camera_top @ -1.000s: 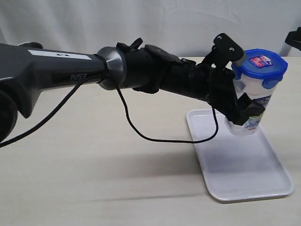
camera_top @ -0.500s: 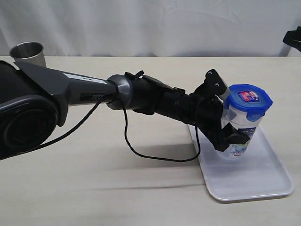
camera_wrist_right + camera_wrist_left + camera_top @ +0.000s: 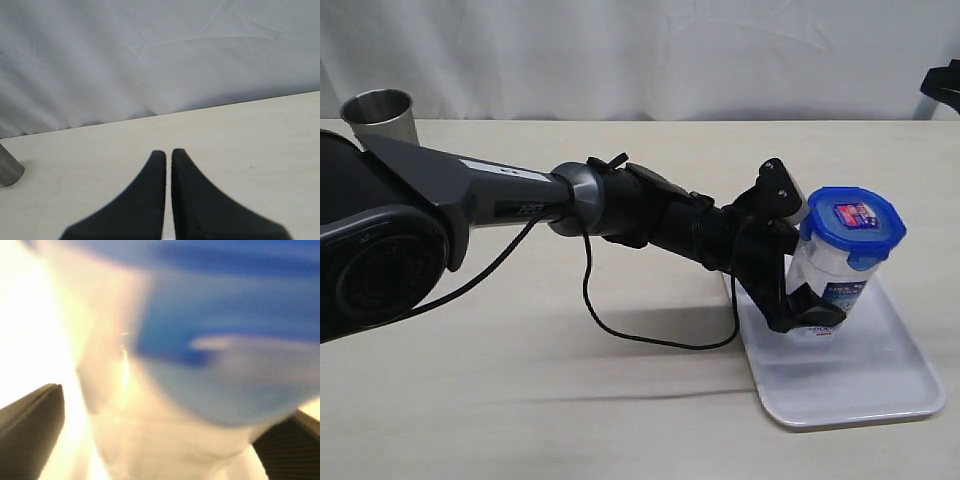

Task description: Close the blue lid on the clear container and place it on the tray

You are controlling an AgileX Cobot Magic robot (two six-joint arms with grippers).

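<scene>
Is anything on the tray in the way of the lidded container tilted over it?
Nothing visible does. The left hand is open around the clear container, blue lid on top, tilted over the tray, whose surface around and below it is bare. Whether its base already touches is unclear.

The pale table [image 3: 620,420] carries a white tray [image 3: 880,392] and a steel cup [image 3: 378,112].

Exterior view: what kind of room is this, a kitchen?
Probably a robot lab or test bench, not a kitchen: a pale table, a plain white curtain behind it, and a cabled black robot arm with its gripper open around the clear container.
</scene>
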